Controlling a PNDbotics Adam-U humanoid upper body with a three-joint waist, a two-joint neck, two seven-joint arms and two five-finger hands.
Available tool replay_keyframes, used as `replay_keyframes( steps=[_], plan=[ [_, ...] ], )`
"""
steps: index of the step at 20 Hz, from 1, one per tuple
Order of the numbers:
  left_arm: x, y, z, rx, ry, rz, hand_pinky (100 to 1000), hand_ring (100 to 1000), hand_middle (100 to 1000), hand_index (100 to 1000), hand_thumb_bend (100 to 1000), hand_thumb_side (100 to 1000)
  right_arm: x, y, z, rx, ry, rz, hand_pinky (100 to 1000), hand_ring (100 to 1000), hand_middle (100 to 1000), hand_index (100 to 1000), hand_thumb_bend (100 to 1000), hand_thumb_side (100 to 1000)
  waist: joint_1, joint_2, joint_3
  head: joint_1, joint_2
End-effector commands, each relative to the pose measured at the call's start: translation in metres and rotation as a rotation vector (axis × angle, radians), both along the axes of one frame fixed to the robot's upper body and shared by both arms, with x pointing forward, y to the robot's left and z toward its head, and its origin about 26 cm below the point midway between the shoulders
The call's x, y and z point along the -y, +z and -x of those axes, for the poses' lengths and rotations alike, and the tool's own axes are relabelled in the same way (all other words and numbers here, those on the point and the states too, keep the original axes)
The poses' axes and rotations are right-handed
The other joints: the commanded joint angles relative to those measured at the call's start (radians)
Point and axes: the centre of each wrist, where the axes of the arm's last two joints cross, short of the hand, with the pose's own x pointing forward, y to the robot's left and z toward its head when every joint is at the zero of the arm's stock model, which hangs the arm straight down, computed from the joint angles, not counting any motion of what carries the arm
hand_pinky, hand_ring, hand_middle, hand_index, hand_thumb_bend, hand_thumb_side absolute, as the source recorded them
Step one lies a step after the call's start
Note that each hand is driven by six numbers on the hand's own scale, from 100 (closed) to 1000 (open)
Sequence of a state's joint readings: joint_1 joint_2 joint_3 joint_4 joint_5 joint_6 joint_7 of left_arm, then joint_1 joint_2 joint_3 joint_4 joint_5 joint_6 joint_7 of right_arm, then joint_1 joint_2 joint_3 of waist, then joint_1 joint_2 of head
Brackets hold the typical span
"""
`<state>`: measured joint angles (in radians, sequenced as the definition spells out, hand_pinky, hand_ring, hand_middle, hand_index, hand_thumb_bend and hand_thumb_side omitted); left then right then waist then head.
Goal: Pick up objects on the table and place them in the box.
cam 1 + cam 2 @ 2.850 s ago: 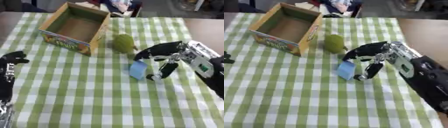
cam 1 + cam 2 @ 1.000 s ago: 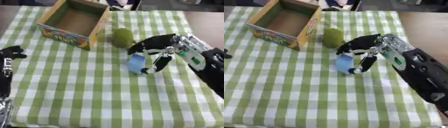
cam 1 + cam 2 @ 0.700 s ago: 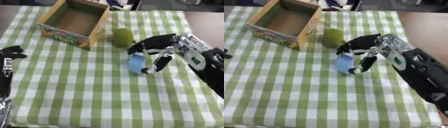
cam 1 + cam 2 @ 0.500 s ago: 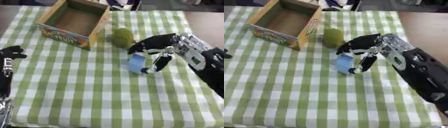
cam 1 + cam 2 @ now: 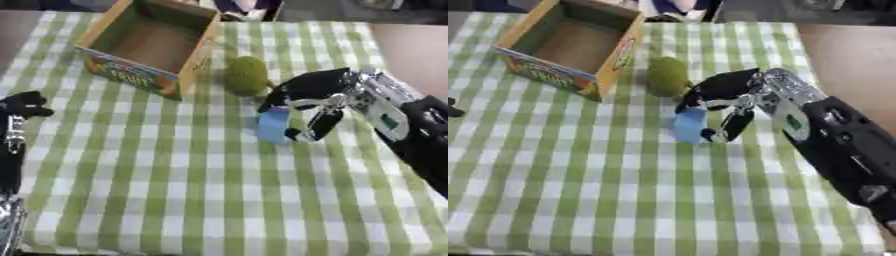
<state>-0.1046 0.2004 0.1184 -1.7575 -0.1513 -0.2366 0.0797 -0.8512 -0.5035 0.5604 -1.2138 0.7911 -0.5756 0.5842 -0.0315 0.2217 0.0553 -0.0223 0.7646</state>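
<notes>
A small light-blue object (image 5: 273, 125) stands on the green checked cloth, right of centre. My right hand (image 5: 311, 95) is curled round it, fingers arched over its top and thumb down at its right side. A green rounded fruit (image 5: 247, 75) lies just behind it, untouched. The open cardboard box (image 5: 107, 69) sits at the far left with nothing inside. My left hand (image 5: 21, 106) shows at the left edge with its fingers curled, holding nothing.
The cloth's right edge runs past my right forearm (image 5: 833, 145), with brown table top beyond. Objects and a person's clothing show past the far edge behind the box. Bare checked cloth (image 5: 175, 190) fills the near half.
The hands and objects have held their places over the last second. The whole picture has shifted a little since the oldest frames, so the camera moved.
</notes>
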Motion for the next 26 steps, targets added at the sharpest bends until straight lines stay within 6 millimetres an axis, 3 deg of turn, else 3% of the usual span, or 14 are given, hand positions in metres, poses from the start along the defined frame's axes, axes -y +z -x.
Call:
replay_keyframes(
  steps=[1, 4, 8, 12, 20, 26],
  plan=[
    [-0.001, 0.008, -0.001, 0.024, -0.002, -0.018, 814, 600, 615, 738, 100, 854, 0.000, 0.009, -0.002, -0.010, 0.070, 0.103, 805, 881, 753, 872, 104, 163, 0.003, -0.014, 0.002, -0.001, 0.005],
    [-0.001, 0.008, -0.001, 0.024, -0.001, -0.018, 814, 600, 615, 738, 100, 854, 0.001, 0.008, -0.002, -0.010, 0.071, 0.101, 797, 868, 716, 843, 100, 141, 0.003, -0.013, 0.002, -0.001, 0.005],
    [-0.001, 0.008, -0.001, 0.023, -0.001, -0.018, 814, 600, 615, 738, 100, 854, 0.003, 0.014, 0.001, 0.018, 0.078, 0.051, 765, 819, 588, 747, 100, 100, 0.002, -0.013, 0.001, 0.000, 0.005],
    [-0.002, 0.007, 0.000, 0.022, 0.001, -0.018, 814, 599, 615, 738, 100, 854, 0.002, 0.028, 0.003, 0.062, 0.078, -0.018, 755, 806, 560, 723, 100, 100, 0.003, -0.014, -0.002, 0.001, 0.005],
    [-0.003, 0.006, 0.001, 0.019, 0.006, -0.020, 813, 599, 615, 737, 100, 853, -0.005, 0.082, 0.008, 0.159, 0.068, -0.147, 751, 802, 579, 727, 100, 100, 0.002, -0.020, -0.011, 0.005, 0.005],
    [-0.003, 0.005, 0.001, 0.014, 0.006, -0.022, 813, 598, 614, 737, 100, 852, -0.015, 0.131, 0.010, 0.270, 0.056, -0.228, 761, 804, 585, 738, 168, 100, 0.003, -0.024, -0.014, 0.004, 0.005]
  ],
)
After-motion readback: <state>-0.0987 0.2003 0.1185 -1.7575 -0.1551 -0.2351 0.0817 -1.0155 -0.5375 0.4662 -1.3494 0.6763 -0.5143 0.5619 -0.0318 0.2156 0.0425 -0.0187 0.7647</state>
